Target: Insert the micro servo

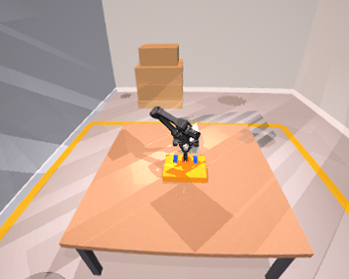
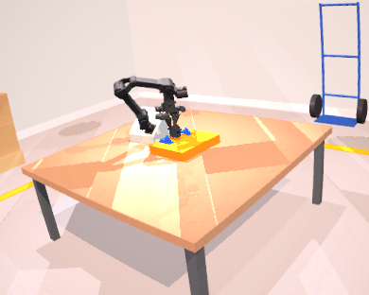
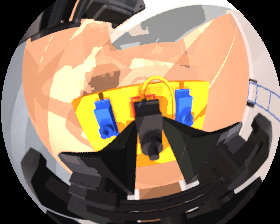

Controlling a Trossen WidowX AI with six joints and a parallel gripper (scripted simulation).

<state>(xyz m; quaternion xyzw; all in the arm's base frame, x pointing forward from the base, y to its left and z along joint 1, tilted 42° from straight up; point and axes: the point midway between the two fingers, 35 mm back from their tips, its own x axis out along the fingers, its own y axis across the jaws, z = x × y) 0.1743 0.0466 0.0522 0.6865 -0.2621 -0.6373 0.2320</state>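
The loose micro servo is black, with its shaft end toward the wrist camera. My gripper is shut on it, over the back part of the robot's yellow deck. The red-outlined pocket shows only partly behind the servo in the wrist view. The gap between servo and deck and the ears' contact cannot be told. The orange-yellow cable arches out past the deck's far edge and back; whether any of it lies in the side notch cannot be told.
Two blue servos stand in the deck on either side of the held servo, one on the left and one on the right. A white block is beside the arm's base on the wooden table.
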